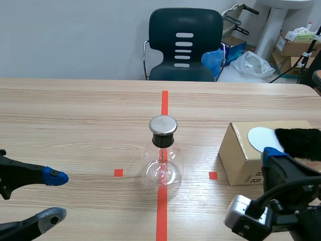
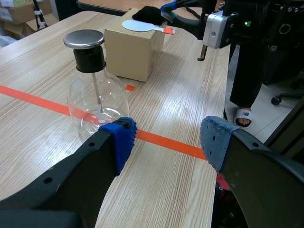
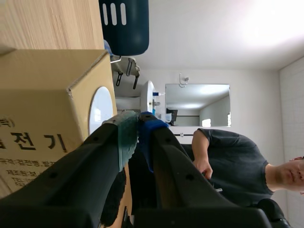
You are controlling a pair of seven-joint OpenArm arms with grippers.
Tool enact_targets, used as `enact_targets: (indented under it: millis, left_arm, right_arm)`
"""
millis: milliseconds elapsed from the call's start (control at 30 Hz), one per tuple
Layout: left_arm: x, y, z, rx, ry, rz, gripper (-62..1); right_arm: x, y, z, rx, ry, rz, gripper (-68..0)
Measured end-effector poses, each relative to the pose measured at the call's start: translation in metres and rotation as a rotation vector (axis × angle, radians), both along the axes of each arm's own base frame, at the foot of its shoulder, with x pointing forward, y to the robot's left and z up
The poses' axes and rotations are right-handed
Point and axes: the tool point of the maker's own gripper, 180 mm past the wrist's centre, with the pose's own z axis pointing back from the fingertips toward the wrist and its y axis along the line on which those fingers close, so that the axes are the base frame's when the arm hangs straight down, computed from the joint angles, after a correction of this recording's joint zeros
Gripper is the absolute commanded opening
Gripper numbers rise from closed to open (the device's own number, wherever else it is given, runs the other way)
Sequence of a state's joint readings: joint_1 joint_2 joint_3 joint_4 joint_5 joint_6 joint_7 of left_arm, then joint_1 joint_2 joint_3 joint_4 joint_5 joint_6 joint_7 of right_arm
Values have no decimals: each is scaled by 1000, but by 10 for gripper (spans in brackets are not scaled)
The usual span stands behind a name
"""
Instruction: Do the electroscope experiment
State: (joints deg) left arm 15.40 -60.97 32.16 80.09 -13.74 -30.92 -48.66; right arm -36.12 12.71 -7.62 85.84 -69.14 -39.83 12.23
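The electroscope, a clear glass flask [image 1: 163, 163] with a black neck and a metal cap, stands on the red tape line at the table's middle. In the left wrist view the flask [image 2: 97, 95] is just ahead of my left gripper [image 2: 168, 142], which is open and empty. To the right, a cardboard box [image 1: 246, 160] carries a white disc [image 1: 261, 136] with an orange handle and a black furry cloth [image 1: 301, 142]. My right gripper [image 1: 273, 154] is at the box's near right side, beside the disc [image 3: 99, 111]. Its pads [image 3: 127, 135] meet, with nothing seen between them.
A dark chair [image 1: 184, 45] stands behind the table's far edge. Boxes and bags [image 1: 293, 42] lie on the floor at the back right. A person in a dark shirt [image 3: 232, 156] appears beyond the right gripper. Bare wood stretches left of the flask.
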Motion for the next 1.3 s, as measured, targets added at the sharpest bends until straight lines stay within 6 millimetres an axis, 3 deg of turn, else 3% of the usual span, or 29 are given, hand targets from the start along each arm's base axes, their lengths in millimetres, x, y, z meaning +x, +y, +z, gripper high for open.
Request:
enact_targets:
  millis: [133,567,733,867,1300]
  left_arm:
    - [0,0,0,0,0,0,-281]
    - [1,0,0,2,-6,4,-281]
    - [1,0,0,2,-6,4,-281]
    - [1,0,0,2,-6,4,-281]
    - [1,0,0,2,-6,4,-281]
  right_arm:
    - [-7,7,-5,16,26,7,-382]
    - [-31,15,-41,19,140,5,-36]
    - [-38,8,-54,8,174,-24,-28]
    - [-37,5,-53,7,160,-37,-28]
    - [-13,-16,-40,-10,95,-79,-29]
